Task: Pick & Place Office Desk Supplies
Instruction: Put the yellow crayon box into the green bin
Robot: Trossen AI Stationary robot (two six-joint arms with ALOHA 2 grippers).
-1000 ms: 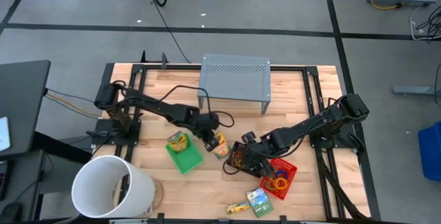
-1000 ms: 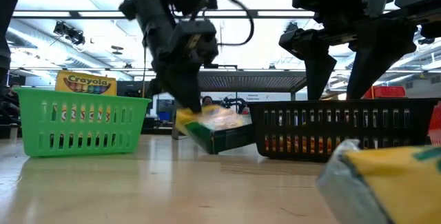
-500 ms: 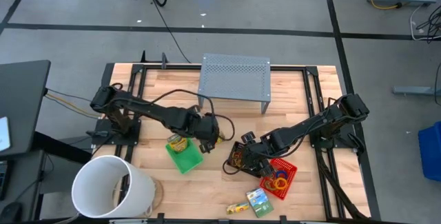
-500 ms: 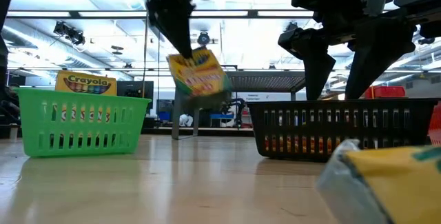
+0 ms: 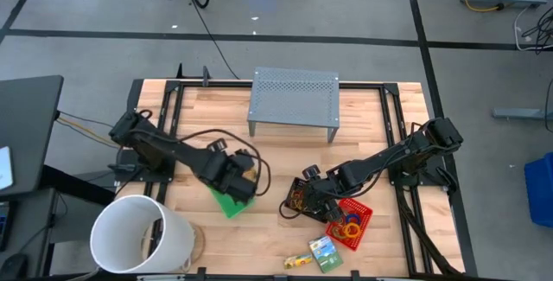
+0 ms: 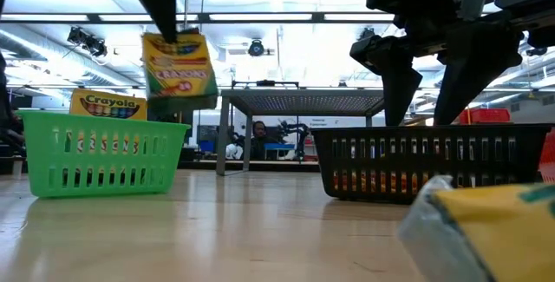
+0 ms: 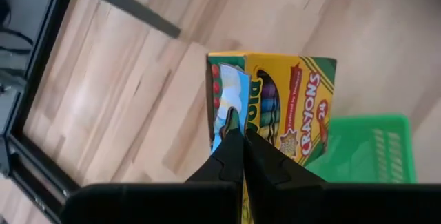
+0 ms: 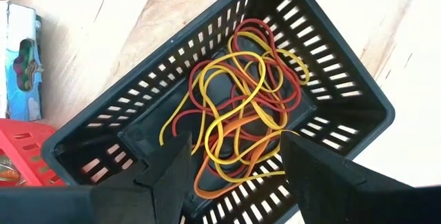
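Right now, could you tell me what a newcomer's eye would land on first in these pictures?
The left gripper, shut on a crayon box, holds it in the air above the green tray. Across the table, the open right gripper hangs over the black tray, which holds rubber bands.

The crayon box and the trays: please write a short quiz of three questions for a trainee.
1. True or false: the left gripper is shut on the crayon box.
2. What lies in the black tray? A) rubber bands B) a glue stick C) nothing
3. The lifted box hangs above the ____ tray.

Key: 1 true; 2 A, rubber bands, under the open right gripper; 3 green.
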